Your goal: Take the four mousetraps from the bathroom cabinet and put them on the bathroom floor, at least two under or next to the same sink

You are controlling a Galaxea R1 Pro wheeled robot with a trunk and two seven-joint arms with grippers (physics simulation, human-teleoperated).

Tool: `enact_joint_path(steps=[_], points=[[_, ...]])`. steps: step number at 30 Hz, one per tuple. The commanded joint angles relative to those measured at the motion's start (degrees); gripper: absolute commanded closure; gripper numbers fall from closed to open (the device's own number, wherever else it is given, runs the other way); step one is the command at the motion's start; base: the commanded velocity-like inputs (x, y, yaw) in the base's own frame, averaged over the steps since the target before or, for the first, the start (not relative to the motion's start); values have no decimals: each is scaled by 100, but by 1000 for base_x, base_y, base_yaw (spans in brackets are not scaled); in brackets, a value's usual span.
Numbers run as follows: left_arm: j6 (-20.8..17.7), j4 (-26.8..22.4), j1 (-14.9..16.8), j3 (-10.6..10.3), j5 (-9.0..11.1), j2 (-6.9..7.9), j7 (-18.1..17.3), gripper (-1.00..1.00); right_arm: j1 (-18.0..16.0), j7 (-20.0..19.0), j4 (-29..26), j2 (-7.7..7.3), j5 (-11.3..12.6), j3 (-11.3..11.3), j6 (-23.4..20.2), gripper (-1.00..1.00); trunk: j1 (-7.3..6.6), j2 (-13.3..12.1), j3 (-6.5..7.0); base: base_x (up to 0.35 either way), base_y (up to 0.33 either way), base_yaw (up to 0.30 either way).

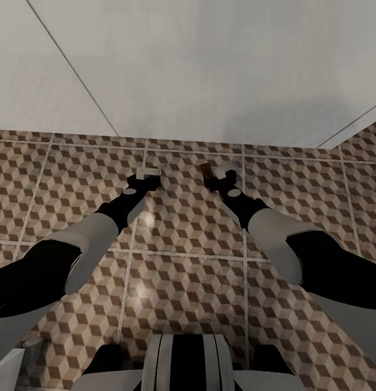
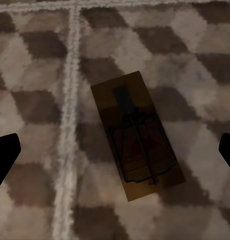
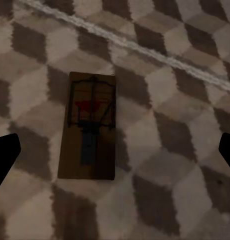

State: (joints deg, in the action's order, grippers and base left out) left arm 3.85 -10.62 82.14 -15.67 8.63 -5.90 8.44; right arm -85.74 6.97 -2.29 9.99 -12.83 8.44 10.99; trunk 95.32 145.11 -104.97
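The left gripper [image 1: 148, 174] hangs with its fingers [image 2: 5, 155] spread wide, released, directly above a mousetrap [image 2: 137, 135] lying flat on the bathroom floor [image 1: 188, 217], beside a pale grout line. The right gripper [image 1: 220, 172] is likewise open and empty-handed, its fingers [image 3: 5, 157] flanking a second mousetrap [image 3: 90, 127] that also lies flat on the tiles; a brown sliver [image 1: 206, 170] of it shows near the centre of the head view. A white wall [image 1: 199, 65] fills the upper frame.

Mousetrap under left arm [image 2: 137, 135]: flat tan board, dark wire frame, lying on the cube-pattern floor [image 2: 40, 65].
Mousetrap under right arm [image 3: 90, 127]: flat too (red spot under wire).
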Motion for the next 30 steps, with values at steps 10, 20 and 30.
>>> enact_joint_path(steps=[10,20,30], points=[[26,7,4,-50,59,-15,26,-100,-4,41,9,1,-20,44,9,-100,-1,1,-3,0,0,0],[24,7,4,-50,59,-24,26,-100,-4,41,9,1,-18,44,9,-100,-1,1,-3,-11,0,0],[26,10,4,-50,59,-26,26,-100,-4,41,9,1,-19,44,9,-100,-1,1,-3,-257,0,0]])
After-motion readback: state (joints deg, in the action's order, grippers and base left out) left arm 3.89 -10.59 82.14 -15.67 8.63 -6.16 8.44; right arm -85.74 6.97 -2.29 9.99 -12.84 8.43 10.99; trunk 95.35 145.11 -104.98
